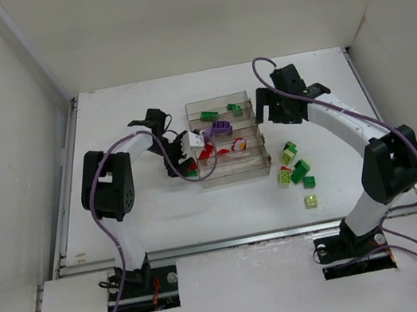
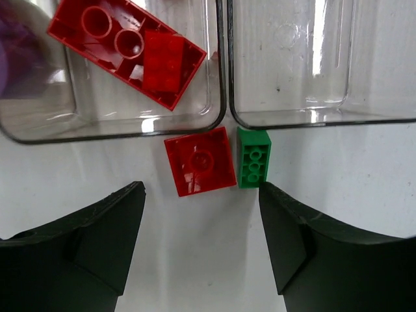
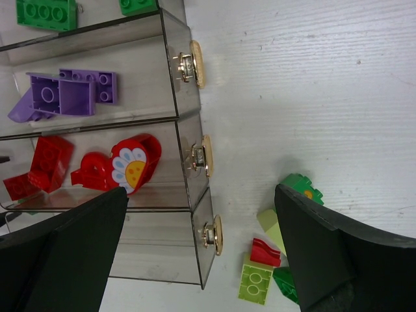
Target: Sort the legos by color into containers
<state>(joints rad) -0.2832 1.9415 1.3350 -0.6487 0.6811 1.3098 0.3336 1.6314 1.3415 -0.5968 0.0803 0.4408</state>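
Pick-up step: the left pincer (image 2: 201,195) hangs released over a red brick (image 2: 199,161) and a green brick (image 2: 253,158), side by side on the tabletop (image 2: 195,260) against the tray's (image 2: 221,97) left end. The next move calls for closing on one brick alone. The right pincer (image 3: 201,189) is released and empty.
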